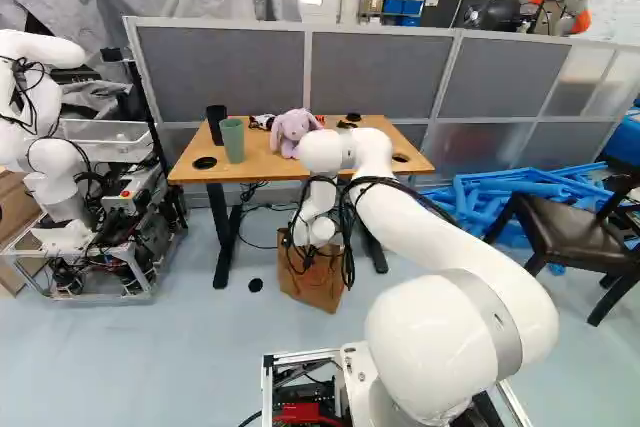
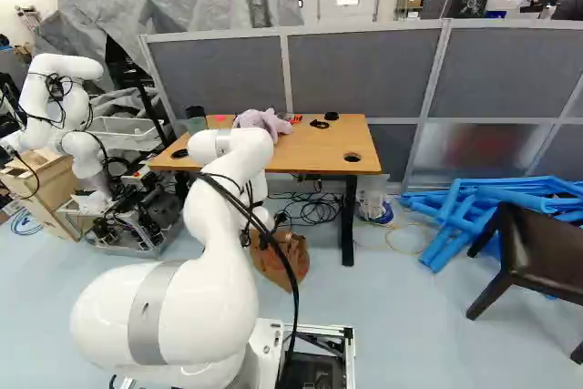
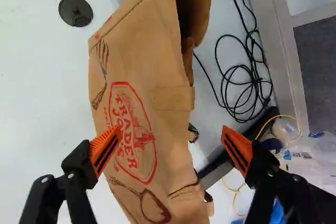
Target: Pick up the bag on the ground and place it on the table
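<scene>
On the pale blue floor (image 1: 190, 357), below centre in the left base view: brown paper bag (image 1: 318, 291). Near it, wide-spread black two-fingered gripper (image 3: 171, 131). Probably light, easily crumpled; best pinched by the rim.

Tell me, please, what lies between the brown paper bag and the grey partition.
A loosely coiled black cable and part of the black table foot lie on the floor between the bag and the partition, as the wrist view shows.
</scene>
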